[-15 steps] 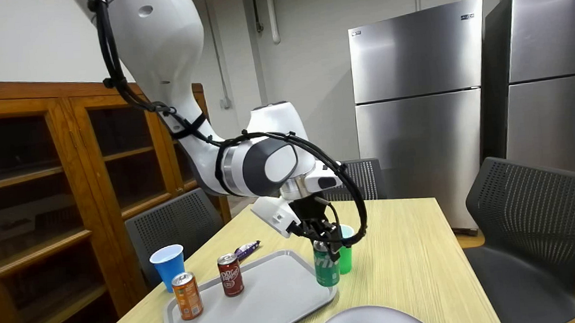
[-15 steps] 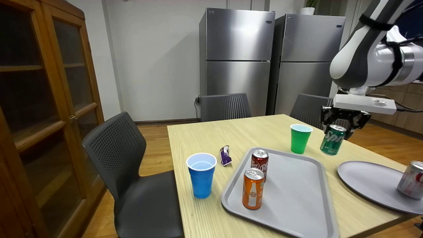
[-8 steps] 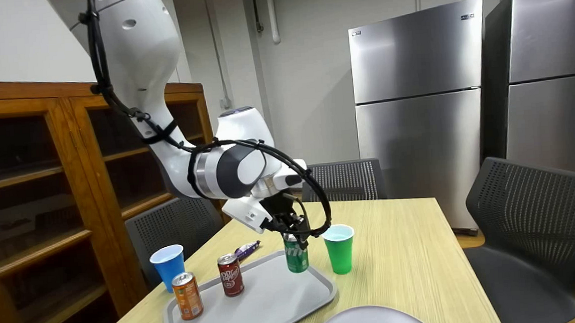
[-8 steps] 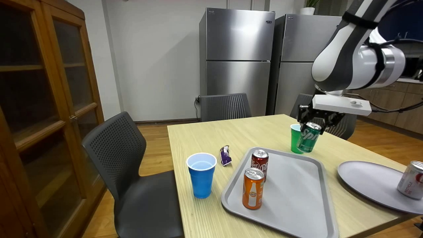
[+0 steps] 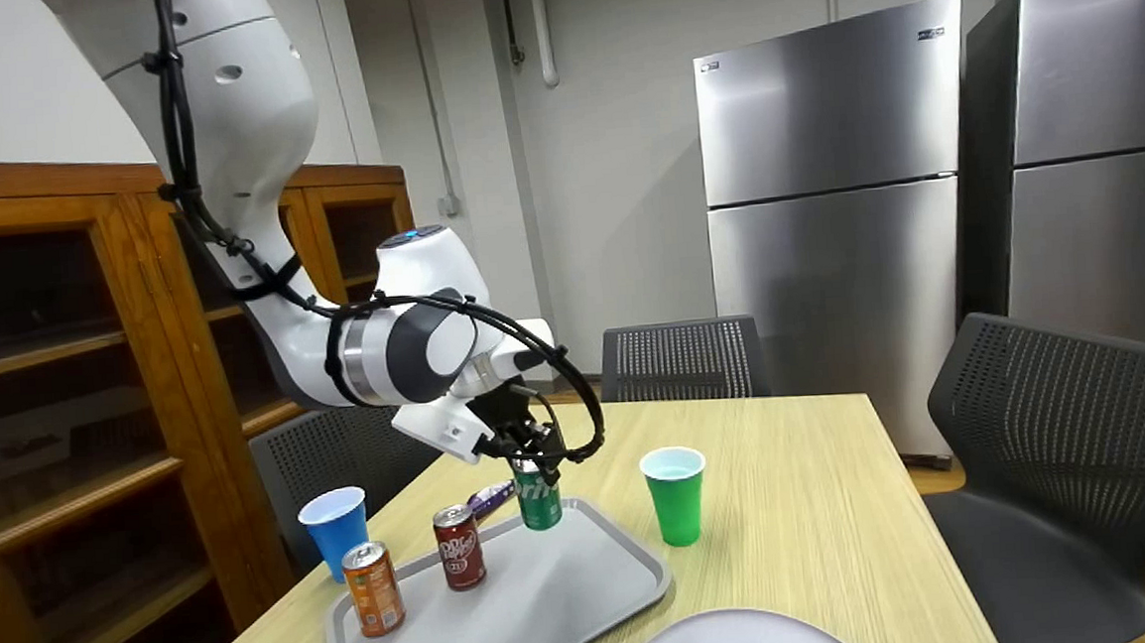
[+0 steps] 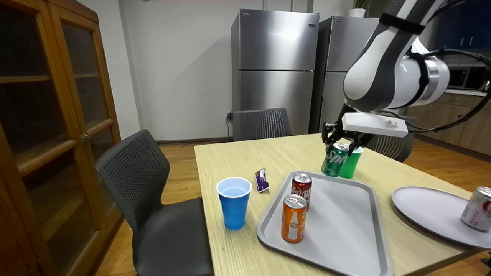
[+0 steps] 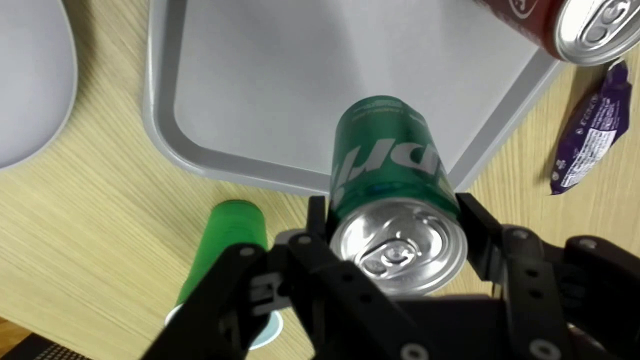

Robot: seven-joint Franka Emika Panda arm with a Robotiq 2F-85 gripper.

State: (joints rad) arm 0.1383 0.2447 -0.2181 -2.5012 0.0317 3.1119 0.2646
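Observation:
A green Sprite can [image 7: 382,150] is pinched near its lid by my gripper [image 7: 392,210], with black fingers pressing on both sides. In both exterior views the Sprite can [image 6: 334,161] hangs slightly tilted, raised near one corner of the grey tray [image 6: 337,222]. On that tray stand a dark red Dr Pepper can [image 5: 460,552] and an orange can [image 5: 374,592], both upright. The green cup [image 5: 679,504] stands on the table outside the tray. In an exterior view the held can partly covers the green cup [image 6: 352,163]; in the wrist view my finger linkage hides part of it.
A blue cup [image 6: 234,203] and a purple wrapped snack [image 6: 261,181] lie beyond the tray's edge on the wooden table [image 6: 245,157]. On the tray's opposite side sits a grey plate [image 6: 425,214] bearing a silver can [image 6: 476,209]. Dark chairs [image 6: 134,168] surround the table.
The arm has carried the Sprite can leftward in both exterior views, past the green cup to the tray's corner. The grip looks the same; everything on the table has stayed put.

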